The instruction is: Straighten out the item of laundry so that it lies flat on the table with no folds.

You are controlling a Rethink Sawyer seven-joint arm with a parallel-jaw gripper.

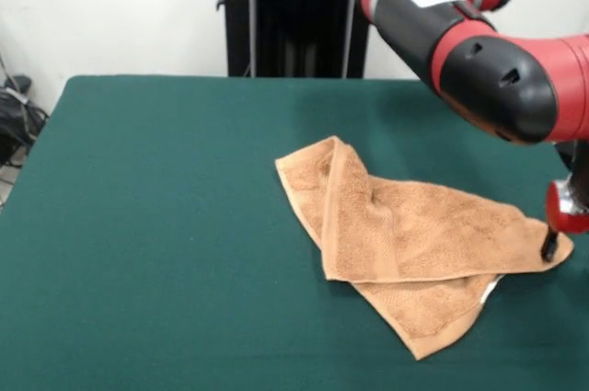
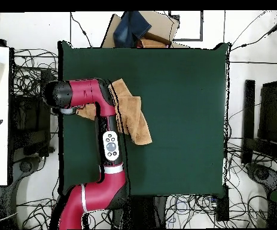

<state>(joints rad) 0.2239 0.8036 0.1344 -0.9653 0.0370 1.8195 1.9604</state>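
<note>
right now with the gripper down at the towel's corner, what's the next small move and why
Probably draw that corner outward, away from the rest of the cloth. The towel lies folded over itself on the table, one layer crossing another, and the gripper sits at its right-hand corner in the front view. Whether it has actually gripped the cloth cannot be told, so confirm that first.

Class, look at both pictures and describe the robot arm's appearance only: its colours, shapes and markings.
The arm is built of rounded, glossy red segments joined by bulky black joint housings. A white label with dark print sits on one black housing near the top. From overhead, a link carries a light panel with round buttons. The pincer shows only as a slim black tip under a small red part.
</note>
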